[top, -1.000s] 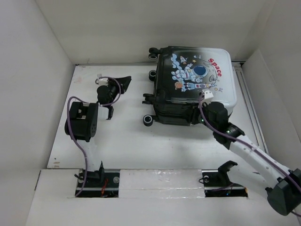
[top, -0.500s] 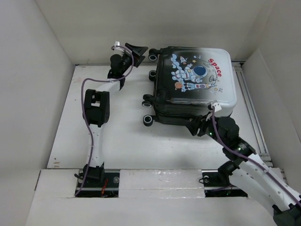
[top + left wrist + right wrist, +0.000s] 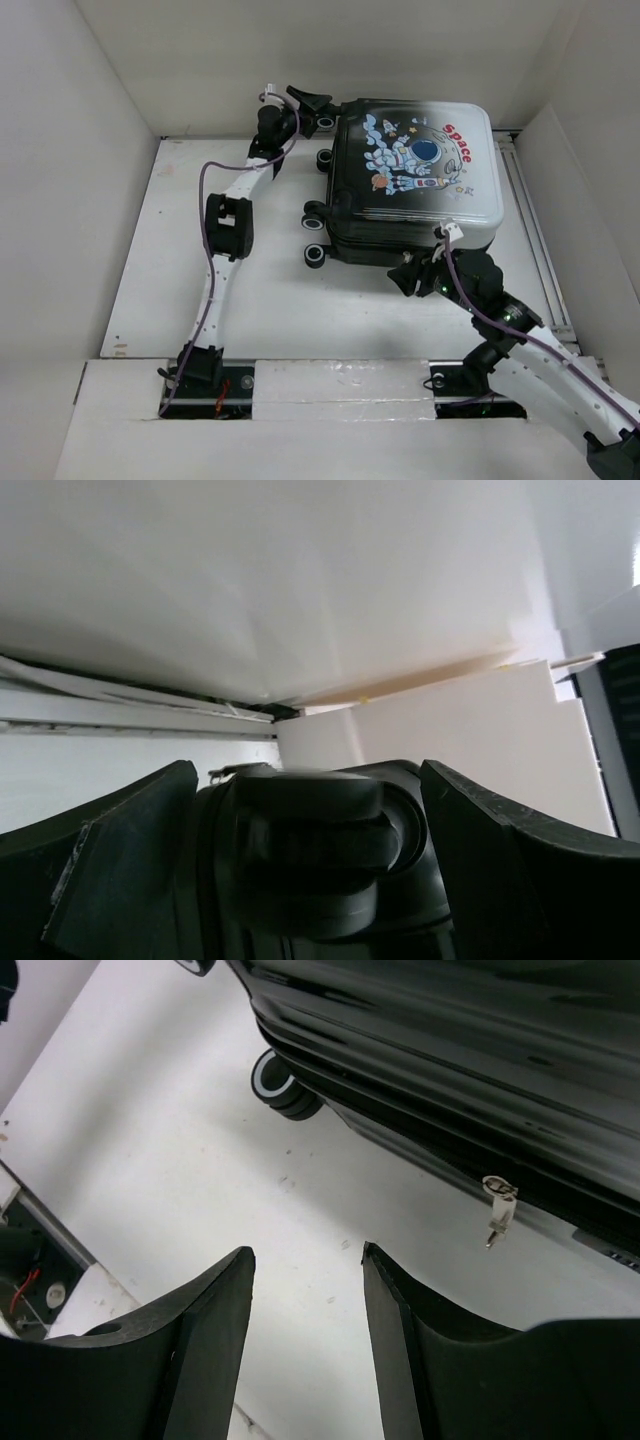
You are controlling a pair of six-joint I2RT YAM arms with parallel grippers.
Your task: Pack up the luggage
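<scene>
Left gripper (image 3: 316, 106): stood at 11 o'clock on the table (image 3: 260, 290), fingers wide apart on either side of a black wheel (image 3: 305, 845) at the luggage's far left corner. Whether they touched the wheel could not be told from the wrist view.

Luggage (image 3: 415, 175): lay flat and closed at 1 o'clock on the table, astronaut print upward, wheels toward 9 o'clock.

Right gripper (image 3: 408, 275): sat just beside the luggage's near edge, at its 6 o'clock, fingers apart with nothing between them and bare table below.

Zipper pull (image 3: 497, 1210): hung from the luggage's side.

White-rimmed wheel (image 3: 280, 1085): was at the near left corner.
</scene>
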